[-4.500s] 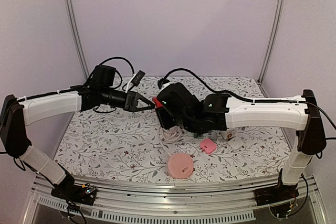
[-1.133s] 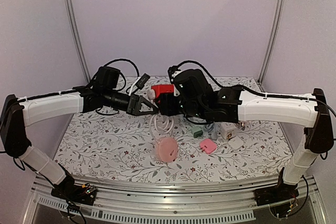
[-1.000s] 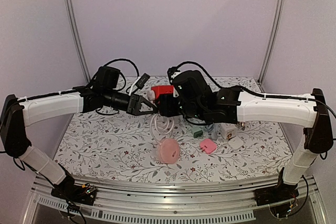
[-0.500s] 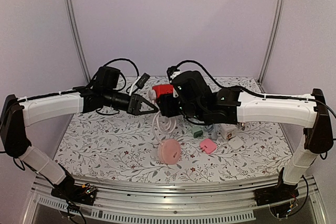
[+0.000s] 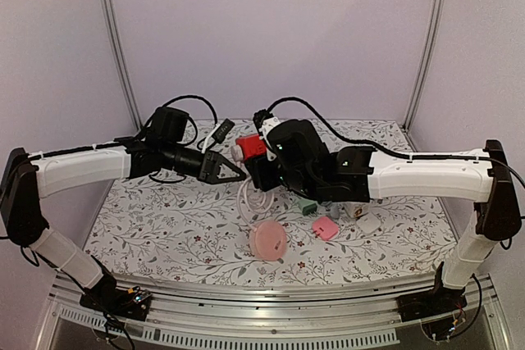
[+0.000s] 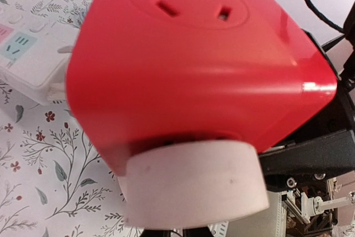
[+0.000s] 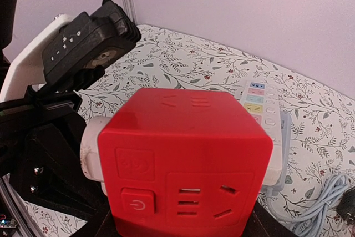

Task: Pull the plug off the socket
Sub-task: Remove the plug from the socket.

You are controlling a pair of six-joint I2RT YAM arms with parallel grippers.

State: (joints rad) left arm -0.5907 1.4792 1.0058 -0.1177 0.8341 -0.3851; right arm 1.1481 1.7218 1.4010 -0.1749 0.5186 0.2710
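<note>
While you are watching from above, the right gripper (image 5: pixel 257 161) is clasping the red socket (image 5: pixel 250 148) aloft, the left gripper (image 5: pixel 232 172) clenching shut beside it. Left wrist: the white plug (image 6: pixel 191 184) is sitting plugged in. Right wrist: it is jutting out leftward.

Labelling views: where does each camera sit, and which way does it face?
Top external: above, behind the bases, looking down at the table; left arm, right arm show.
Left wrist: on left arm, facing red socket cube and white plug; itself barely visible.
Right wrist: on right arm, facing the cube; left arm beyond.
Shared: cube and plug.
</note>
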